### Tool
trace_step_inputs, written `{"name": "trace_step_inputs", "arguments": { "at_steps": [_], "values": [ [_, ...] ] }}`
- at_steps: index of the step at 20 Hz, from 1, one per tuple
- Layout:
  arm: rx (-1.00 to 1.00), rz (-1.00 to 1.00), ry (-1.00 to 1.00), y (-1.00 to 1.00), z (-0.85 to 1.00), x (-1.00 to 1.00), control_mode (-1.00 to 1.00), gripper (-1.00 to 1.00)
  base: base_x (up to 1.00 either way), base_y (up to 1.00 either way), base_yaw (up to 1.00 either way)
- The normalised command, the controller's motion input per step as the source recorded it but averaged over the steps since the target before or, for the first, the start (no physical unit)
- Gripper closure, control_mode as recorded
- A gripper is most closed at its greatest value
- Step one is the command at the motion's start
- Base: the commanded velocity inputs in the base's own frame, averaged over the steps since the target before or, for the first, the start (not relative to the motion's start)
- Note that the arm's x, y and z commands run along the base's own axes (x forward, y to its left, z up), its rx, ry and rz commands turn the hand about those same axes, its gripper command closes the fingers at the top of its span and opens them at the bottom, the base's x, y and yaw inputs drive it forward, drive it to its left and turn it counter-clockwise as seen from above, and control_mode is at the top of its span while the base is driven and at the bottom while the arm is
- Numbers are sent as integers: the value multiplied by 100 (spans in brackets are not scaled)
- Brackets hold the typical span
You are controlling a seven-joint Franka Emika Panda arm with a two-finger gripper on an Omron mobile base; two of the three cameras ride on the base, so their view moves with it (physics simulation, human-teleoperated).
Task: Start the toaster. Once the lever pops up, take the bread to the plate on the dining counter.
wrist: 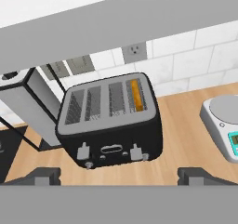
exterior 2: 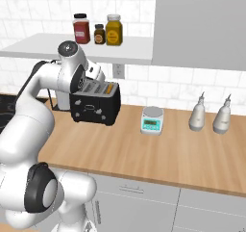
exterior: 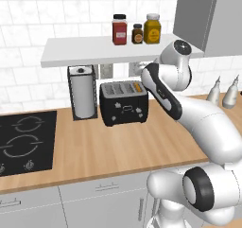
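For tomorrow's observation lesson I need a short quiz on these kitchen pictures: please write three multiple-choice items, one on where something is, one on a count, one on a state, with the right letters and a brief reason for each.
1. Where is the bread?
A. In the rightmost slot of the toaster
B. Flat on the worktop
C. On the small scale

2. How many jars stand on the shelf above the toaster?
A. One
B. Three
C. Five

3. How does the gripper stand?
A. Shut on the bread
B. Shut on a toaster lever
C. Open and holding nothing

Answers:
1 A: the hand view shows a golden strip in the rightmost slot as seen from the front.
2 B: a red-filled jar, a small dark one and a yellow one stand in a row.
3 C: both fingertips stand far apart in front of the toaster with nothing between them.
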Motion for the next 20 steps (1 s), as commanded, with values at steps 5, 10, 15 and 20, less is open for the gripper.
{"name": "trace_step_inputs", "arguments": {
  "at_steps": [5, 10, 15, 20],
  "values": [
    [0, 0, 0, 0, 0, 0, -100, -100, 0, 0, 0],
    [0, 0, 0, 0, 0, 0, -100, -100, 0, 0, 0],
    [0, 0, 0, 0, 0, 0, -100, -100, 0, 0, 0],
    [0, 0, 0, 0, 0, 0, -100, -100, 0, 0, 0]
  ]
}}
